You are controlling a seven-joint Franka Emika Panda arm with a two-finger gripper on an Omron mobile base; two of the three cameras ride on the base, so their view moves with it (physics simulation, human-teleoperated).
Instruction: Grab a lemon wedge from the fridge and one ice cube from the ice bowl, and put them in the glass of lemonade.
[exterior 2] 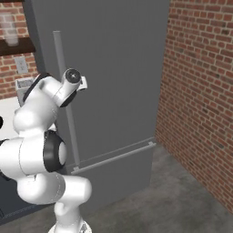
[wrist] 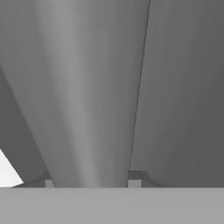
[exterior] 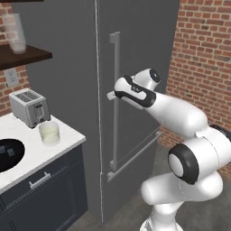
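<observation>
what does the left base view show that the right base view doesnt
Left base view alone: the glass of lemonade and the ice bowl on the white counter.

Right base view: more of the bare floor along the brick wall, right of the fridge.

Both: the closed fridge, its handle, the toaster, and the pincer at the bar; the hand view shows it shut on the handle.

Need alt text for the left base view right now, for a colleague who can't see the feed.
The white arm reaches from lower right to the closed fridge, its gripper at the pale vertical handle. Left, a white counter carries a toaster, the glass of lemonade and the black ice bowl.
</observation>
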